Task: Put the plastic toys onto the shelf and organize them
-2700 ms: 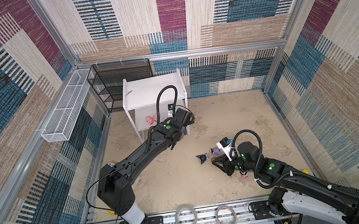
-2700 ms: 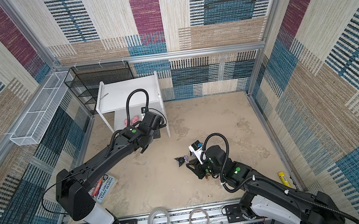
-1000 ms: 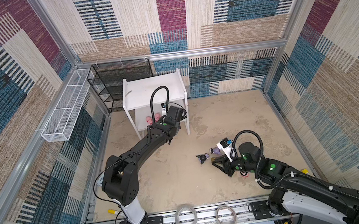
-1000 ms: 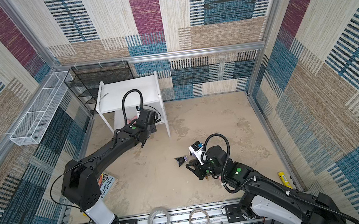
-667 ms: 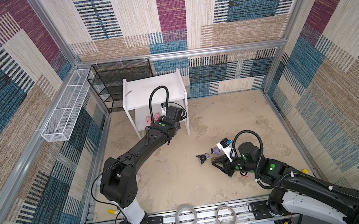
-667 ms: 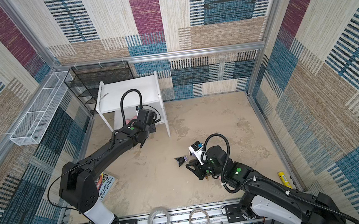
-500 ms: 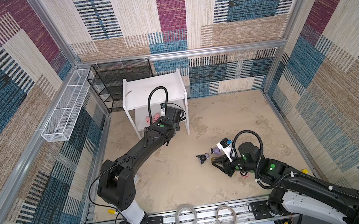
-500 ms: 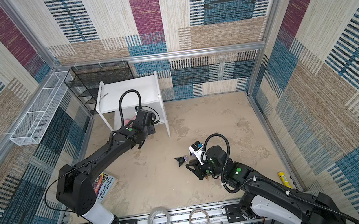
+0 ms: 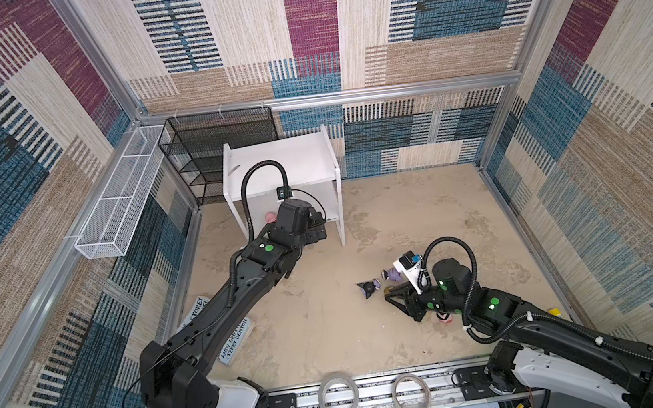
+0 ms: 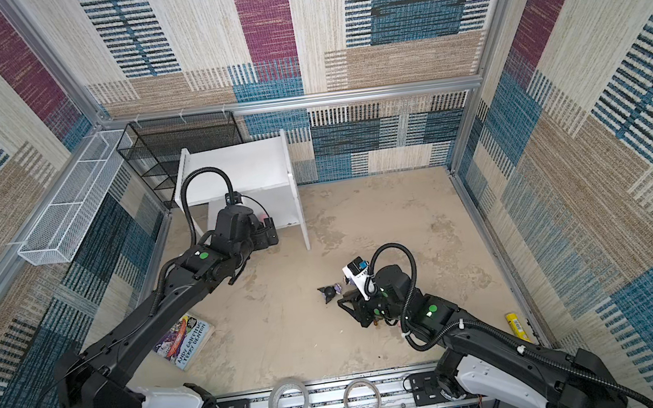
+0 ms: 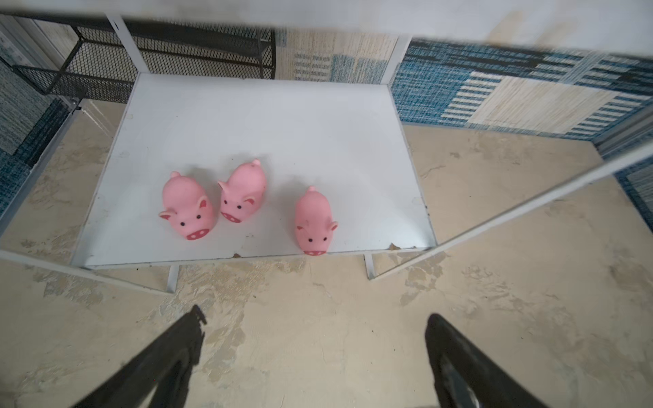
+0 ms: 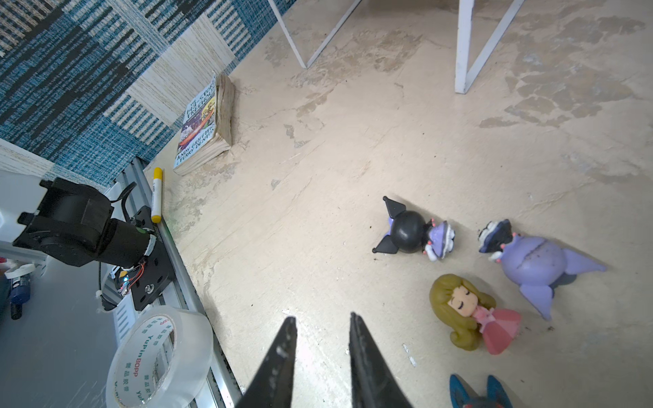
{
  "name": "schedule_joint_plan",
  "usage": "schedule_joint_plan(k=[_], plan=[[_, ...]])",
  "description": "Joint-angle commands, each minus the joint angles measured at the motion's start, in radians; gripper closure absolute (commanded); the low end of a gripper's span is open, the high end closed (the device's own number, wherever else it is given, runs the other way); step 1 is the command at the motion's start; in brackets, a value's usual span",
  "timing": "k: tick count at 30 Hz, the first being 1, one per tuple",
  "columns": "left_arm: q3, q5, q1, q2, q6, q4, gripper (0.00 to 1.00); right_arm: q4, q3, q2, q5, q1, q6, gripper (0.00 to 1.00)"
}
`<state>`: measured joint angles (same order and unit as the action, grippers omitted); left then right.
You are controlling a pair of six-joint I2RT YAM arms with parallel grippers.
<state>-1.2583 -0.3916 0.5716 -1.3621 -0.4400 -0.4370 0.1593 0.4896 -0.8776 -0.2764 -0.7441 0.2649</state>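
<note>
Left end effector (image 11: pixel 316 314) spread wide, empty, before shelf (image 11: pixel 282 123) bearing 3 pigs (image 11: pixel 243 192); right end effector (image 12: pixel 323 318) narrowly parted, empty, near doll (image 12: pixel 459 307).

Two black arms (image 9: pixel 220 313), white bases (image 9: pixel 234 399), green dots (image 9: pixel 268 248), looped black cables (image 9: pixel 262 166), tapered black fingers (image 12: pixel 279 360)

We read this as a robotics lab cell, not a home. Patchwork carpet-like panels (image 9: pixel 313 26) line 3 walls inside an aluminium frame (image 9: pixel 387 91). The left arm (image 9: pixel 224 309) and the right arm (image 9: pixel 539 327) stand bolted to a slotted metal rail (image 9: pixel 375 394) at the near edge of a mottled beige tabletop (image 9: pixel 422 211). Bare wiring (image 12: pixel 130 272) and a tape roll (image 12: pixel 198 339) sit by the rail.
</note>
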Motion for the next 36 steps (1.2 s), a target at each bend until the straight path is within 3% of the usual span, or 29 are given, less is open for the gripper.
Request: schedule_joint_plan(k=[1,5,8,10,14,23,29,36], plan=[[0.032,0.070,-0.002,0.072,0.045,-0.064,0.01,0.014,0.028,-0.007,0.063,-0.002,0.027,0.64],[0.109,0.179,-0.002,0.173,0.076,-0.106,0.01,0.131,0.085,-0.006,0.210,-0.001,0.131,0.42],[0.180,0.294,-0.001,0.236,0.100,-0.107,0.01,0.293,0.131,-0.021,0.351,-0.001,0.293,0.23],[0.224,0.365,-0.001,0.271,0.107,-0.101,0.01,0.415,0.142,-0.025,0.428,-0.001,0.431,0.17],[0.312,0.432,-0.002,0.333,0.106,-0.063,0.01,0.535,0.095,0.030,0.467,-0.001,0.622,0.11],[0.496,0.445,-0.001,0.491,0.092,0.033,0.01,0.810,0.128,-0.050,0.582,-0.001,0.868,0.11],[0.525,0.438,-0.002,0.553,0.087,0.053,0.01,0.762,0.041,-0.055,0.552,-0.001,0.962,0.22],[0.533,0.465,-0.004,0.558,0.082,0.089,0.01,0.715,0.032,-0.171,0.540,-0.001,0.989,0.32]])
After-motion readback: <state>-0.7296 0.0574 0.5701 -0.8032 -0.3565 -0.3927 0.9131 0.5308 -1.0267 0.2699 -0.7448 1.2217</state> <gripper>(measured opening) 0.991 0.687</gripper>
